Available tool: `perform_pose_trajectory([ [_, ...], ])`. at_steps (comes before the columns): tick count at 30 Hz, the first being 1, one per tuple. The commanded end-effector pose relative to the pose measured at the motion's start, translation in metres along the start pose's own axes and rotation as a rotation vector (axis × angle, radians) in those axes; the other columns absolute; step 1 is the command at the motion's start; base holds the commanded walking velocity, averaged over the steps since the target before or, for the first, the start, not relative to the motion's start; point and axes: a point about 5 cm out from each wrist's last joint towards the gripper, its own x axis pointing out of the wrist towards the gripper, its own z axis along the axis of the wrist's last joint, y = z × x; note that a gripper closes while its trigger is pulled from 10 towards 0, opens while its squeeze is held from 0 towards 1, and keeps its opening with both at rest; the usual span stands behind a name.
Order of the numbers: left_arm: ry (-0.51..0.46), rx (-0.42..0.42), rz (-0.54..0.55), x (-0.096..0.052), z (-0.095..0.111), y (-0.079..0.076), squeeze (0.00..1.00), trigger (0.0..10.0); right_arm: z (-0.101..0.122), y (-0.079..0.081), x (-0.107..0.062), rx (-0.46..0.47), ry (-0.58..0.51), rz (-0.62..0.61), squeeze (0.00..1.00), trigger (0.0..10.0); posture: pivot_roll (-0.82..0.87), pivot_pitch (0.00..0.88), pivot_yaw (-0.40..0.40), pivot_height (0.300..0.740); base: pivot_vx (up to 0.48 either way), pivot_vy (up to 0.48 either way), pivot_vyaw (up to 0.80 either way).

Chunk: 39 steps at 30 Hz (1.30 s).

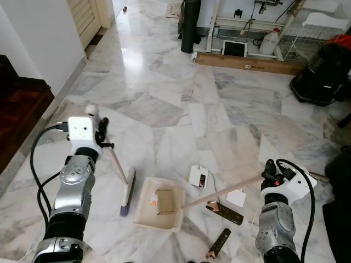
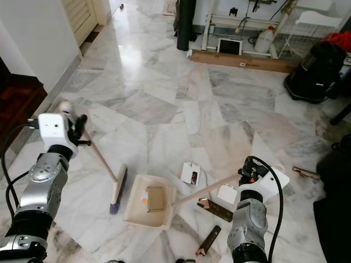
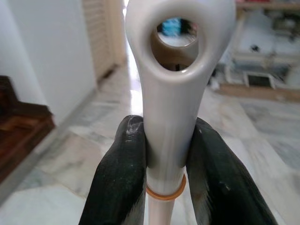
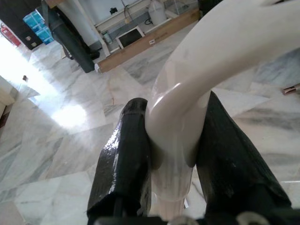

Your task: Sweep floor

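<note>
Now, step: the robot is partway through sweeping. One brown box already lies in the dustpan (image 1: 159,211), and more bits lie on the floor (image 1: 164,104) beside it.
Left gripper (image 3: 164,164): its jaws are closed tight around the top of the broom handle (image 3: 176,93), just under the hanging hole. The black fingers (image 3: 117,178) press on both sides.
Right gripper (image 4: 173,154): its jaws are closed around the curved end of the dustpan handle (image 1: 225,193). It holds the pan low, flat on the floor.
Broom (image 1: 127,193): its brush head sits on the floor just left of the dustpan, close to it, with the stick leaning up to the left gripper.
Rubbish close by: a dark strip (image 1: 219,242) lies nearest the robot. Another dark strip (image 1: 226,213) and a white scrap (image 1: 236,198) lie to the right of the pan, next to its handle.
A bit farther: a small white box (image 1: 198,176) lies just past the pan.
Next move: I think the broom has to go around to the far or right side of the bits and push them toward the pan's open mouth. The pan may need to turn to face them.
Far away: a long cardboard box (image 1: 249,63) lies by the wall, and a black vacuum (image 1: 323,74) stands at the right.
</note>
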Motion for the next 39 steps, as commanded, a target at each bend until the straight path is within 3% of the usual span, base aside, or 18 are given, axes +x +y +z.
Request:
perform_pose_trajectory([
  [1,-0.106,0.046,0.027,0.005,0.021,0.007,0.0,10.0,0.008,0.001,0.003,0.022,-0.038,0.005,0.0,10.0,0.13,0.116,-0.043,0.74,0.0,0.0,0.0],
  [8,-0.06,0.059,-0.037,-0.006,0.0,-0.009,0.0,10.0,0.01,0.003,0.003,0.004,-0.051,0.016,0.0,10.0,0.12,0.084,-0.049,0.74,0.0,0.0,0.0],
  [11,-0.029,0.044,-0.075,-0.014,-0.012,-0.023,0.0,10.0,0.018,-0.005,0.001,0.018,-0.089,-0.01,0.0,10.0,0.12,0.054,-0.053,0.74,0.0,0.0,0.0],
  [19,-0.019,0.03,-0.113,-0.02,-0.02,-0.038,0.0,10.0,0.025,-0.01,-0.006,-0.004,-0.132,-0.025,0.0,10.0,0.12,0.0,-0.054,0.74,0.0,0.0,0.0],
  [26,-0.031,0.043,-0.146,-0.018,-0.017,-0.041,0.0,10.0,0.021,-0.015,-0.011,-0.011,-0.12,-0.038,0.0,10.0,0.13,0.0,-0.051,0.74,0.0,0.0,0.53],
  [39,-0.028,0.029,-0.135,-0.013,-0.016,-0.04,0.0,10.0,0.017,0.001,-0.009,-0.038,-0.106,0.008,0.0,10.0,0.13,0.013,-0.044,0.74,0.0,0.0,0.67],
])
